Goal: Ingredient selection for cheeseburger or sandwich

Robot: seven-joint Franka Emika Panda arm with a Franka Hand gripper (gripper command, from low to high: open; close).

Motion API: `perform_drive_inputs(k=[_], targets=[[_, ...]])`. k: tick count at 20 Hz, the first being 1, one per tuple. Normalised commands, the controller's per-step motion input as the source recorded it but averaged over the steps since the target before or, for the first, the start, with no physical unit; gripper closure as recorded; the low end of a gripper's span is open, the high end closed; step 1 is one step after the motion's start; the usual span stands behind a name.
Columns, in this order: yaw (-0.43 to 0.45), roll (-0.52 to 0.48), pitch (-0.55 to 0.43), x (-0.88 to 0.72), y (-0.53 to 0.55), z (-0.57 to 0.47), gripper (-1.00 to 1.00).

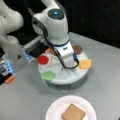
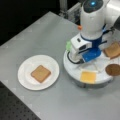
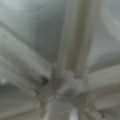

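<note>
One toast square [image 2: 40,73] was laid on the plate [image 2: 25,80], lettuce [image 1: 48,75] left at the tray's seven o'clock; the gripper's hold could not be told.

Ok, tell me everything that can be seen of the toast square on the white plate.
The toast square is a flat, light brown piece with slightly darker edges, looking like toy bread. In both front views it lies flat near the middle of the white round plate, turned so its corners point diagonally. Nothing is stacked on it, and only the plate touches it. The arm is over the round divided tray, away from the toast; the gripper itself is visible there.
</note>
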Motion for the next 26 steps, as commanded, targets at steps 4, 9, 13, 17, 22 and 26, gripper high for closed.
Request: perform_drive_inputs(k=[4,9,13,17,22,26], targets=[[0.221,0.023,-0.055,0.04,-0.14,0.03,-1.0],[0.14,0.019,-0.047,0.02,-0.11,0.03,-1.0],[0.028,0.005,-0.037,-0.01,-0.05,0.04,-1.0],[-0.069,-0.011,-0.039,-0.03,0.02,0.03,-1.0],[-0.169,-0.02,-0.056,-0.12,0.13,-0.02,-1.0],[-0.112,-0.032,-0.091,-0.13,0.15,-0.03,-1.0]])
